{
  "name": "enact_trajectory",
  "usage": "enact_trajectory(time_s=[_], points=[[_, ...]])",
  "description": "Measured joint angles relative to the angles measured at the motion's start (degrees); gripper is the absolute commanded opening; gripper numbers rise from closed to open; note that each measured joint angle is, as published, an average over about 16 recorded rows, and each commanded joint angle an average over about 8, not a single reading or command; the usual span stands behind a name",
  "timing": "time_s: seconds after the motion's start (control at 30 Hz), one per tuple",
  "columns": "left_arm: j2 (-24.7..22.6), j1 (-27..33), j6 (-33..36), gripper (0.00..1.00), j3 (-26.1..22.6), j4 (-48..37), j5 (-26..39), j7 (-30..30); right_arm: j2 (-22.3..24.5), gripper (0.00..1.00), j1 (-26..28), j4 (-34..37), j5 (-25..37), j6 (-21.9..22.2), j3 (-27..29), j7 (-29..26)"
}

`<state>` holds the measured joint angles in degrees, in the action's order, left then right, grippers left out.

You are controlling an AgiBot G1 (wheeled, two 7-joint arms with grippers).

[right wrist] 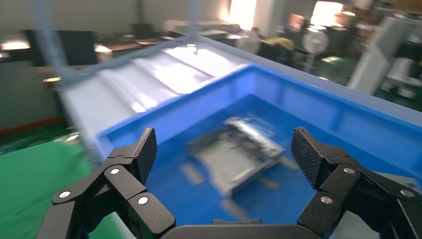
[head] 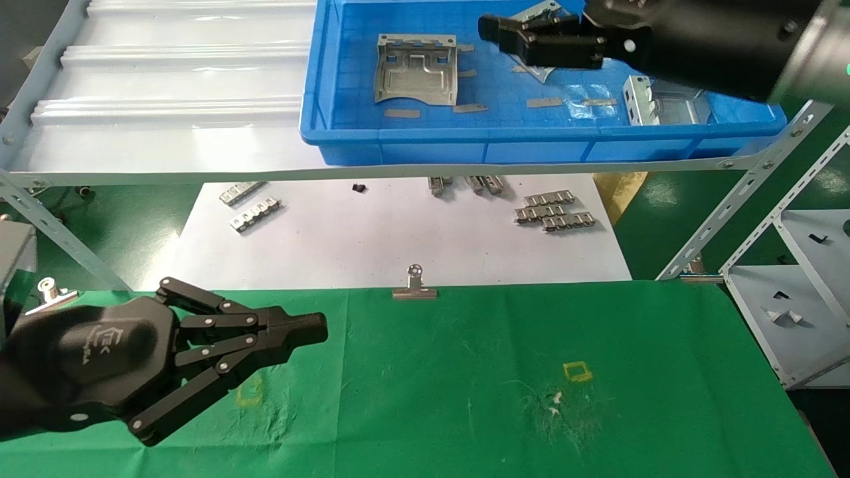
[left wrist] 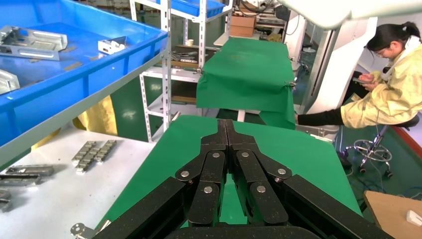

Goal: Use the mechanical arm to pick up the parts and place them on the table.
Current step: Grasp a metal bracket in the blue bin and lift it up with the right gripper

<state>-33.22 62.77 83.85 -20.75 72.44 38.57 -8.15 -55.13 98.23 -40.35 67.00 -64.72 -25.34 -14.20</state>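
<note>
Right tool [head: 495, 32] is up over the blue tray [head: 398, 143] on the shelf, fingers spread wide apart w/ nothing between them; in the right wrist view the ribbed pads [right wrist: 144, 149] stand well apart w/ a grey part [right wrist: 234, 157] blurred in the tray beyond. Left tool [head: 312, 330] hangs high over the near-left of the table [head: 664, 372], fingers pressed together at the tips, holding nothing; its black palm carries a white logo that reads approx "TEK", no other writing legible. Parts: one squarish grey stamped plate [head: 416, 70] lies flat in the tray's left half, clear of the right tool; a 2nd [head: 538, 13] is mostly hidden under the right tool's fingers at the tray's far edge, contact can't be judged; a 3rd [head: 664, 103] sits in the tray's right near corner beside some clear plastic wrap. Small flat grey strips lie scattered on the tray floor between them. No part on the green cloth. Table cloth is wrinkled, w/ a small yellow square mark [head: 577, 371] right of centre and a fainter one [head: 250, 392] near the left tool. A silver binder clip [head: 414, 285] grips the cloth's far edge at centre, another [head: 50, 292] at far left. Beyond, ridged metal strips [head: 554, 211] lie in groups on a white sheet [head: 398, 245]
</note>
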Motion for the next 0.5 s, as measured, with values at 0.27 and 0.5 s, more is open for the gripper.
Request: enact_trajectory(time_s=[0.27,0.5], points=[[0.0,0.0,0.0,0.01,0.0,0.0,0.0,0.0,-11.18,0.87,10.71,21.66,9.7,13.2,-4.59,2.76],[0.0,0.0,0.0,0.82,-0.01,0.0,-0.01,0.0,-17.53,0.05,14.28,32.96,13.88,23.37,-6.74,5.02]])
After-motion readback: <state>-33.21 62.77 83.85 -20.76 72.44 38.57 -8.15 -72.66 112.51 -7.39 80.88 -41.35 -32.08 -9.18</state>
